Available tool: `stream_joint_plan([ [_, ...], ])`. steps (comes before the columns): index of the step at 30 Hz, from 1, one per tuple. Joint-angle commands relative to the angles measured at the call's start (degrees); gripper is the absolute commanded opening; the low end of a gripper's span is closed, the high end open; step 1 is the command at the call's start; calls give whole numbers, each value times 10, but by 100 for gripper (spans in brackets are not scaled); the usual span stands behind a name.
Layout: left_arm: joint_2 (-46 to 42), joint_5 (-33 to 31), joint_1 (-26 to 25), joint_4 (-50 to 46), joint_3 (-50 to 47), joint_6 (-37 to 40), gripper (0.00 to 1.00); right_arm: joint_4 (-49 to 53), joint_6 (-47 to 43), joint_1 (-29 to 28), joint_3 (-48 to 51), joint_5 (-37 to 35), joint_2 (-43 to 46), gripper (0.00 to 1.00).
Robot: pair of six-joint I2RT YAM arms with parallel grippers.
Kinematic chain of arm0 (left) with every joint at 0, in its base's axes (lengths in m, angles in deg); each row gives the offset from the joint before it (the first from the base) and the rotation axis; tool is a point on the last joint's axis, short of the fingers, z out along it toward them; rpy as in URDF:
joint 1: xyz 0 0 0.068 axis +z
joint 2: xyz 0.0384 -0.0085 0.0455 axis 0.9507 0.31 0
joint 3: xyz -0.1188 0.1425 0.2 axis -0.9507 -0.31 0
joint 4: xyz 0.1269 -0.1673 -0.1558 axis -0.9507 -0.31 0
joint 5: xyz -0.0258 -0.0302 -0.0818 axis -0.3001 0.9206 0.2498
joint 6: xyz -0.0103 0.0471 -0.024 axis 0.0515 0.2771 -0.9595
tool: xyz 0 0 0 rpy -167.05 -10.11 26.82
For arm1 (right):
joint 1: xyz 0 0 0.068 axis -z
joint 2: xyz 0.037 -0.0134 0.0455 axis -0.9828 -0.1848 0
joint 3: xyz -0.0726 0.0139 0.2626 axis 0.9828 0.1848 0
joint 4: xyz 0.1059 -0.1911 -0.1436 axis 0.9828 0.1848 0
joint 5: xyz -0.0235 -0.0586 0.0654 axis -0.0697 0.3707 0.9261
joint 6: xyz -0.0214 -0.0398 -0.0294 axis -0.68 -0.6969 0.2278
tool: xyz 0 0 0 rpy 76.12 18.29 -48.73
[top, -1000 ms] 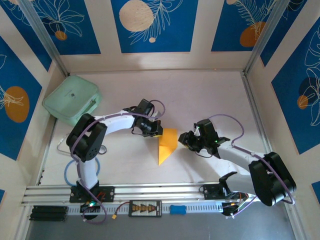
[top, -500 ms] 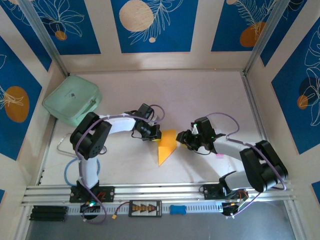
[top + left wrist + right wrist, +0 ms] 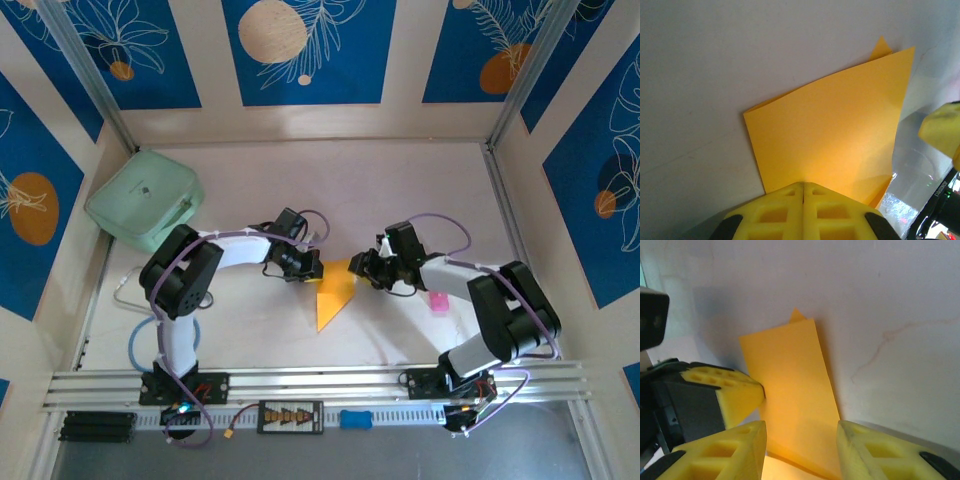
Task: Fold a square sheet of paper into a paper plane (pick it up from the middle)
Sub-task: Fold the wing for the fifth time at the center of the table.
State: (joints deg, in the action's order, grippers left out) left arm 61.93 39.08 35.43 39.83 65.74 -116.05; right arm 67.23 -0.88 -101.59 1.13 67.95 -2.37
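Observation:
The square sheet of paper (image 3: 335, 295) is orange-yellow and lies folded into a pointed triangle mid-table, point toward the arms. My left gripper (image 3: 314, 270) is shut, its joined yellow tips (image 3: 803, 186) resting on the paper's (image 3: 835, 135) left upper edge. My right gripper (image 3: 358, 270) comes in from the right, open. In the right wrist view its fingers (image 3: 801, 440) straddle the near part of the paper (image 3: 790, 375), where a flap lifts slightly. The left gripper's fingers (image 3: 737, 392) touch the sheet's left side there.
A mint-green case (image 3: 145, 205) sits at the back left corner. A small pink object (image 3: 438, 302) lies on the table under the right forearm. Blue patterned walls close in three sides. A rail (image 3: 320, 385) runs along the near edge.
The right gripper has moved left and up to the paper's top right corner and opened a little wider. The left gripper dropped onto the paper's edge and stays shut.

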Motion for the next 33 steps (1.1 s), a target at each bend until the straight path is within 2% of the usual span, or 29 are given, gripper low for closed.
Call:
stream_joint_plan([
  [1,29,-19,-3,-29,-19,17,1,12,-26,8,-27,26,-27,42],
  [13,28,-16,-1,-30,-19,17,1,27,-39,7,-60,41,-89,41],
  [17,29,-15,0,-30,-19,19,1,25,-39,7,-54,44,-87,41],
  [22,30,-15,3,-30,-18,20,1,12,-44,3,-53,83,-85,40],
  [33,28,-10,4,-31,-15,20,1,22,-66,11,-44,81,-63,41],
])
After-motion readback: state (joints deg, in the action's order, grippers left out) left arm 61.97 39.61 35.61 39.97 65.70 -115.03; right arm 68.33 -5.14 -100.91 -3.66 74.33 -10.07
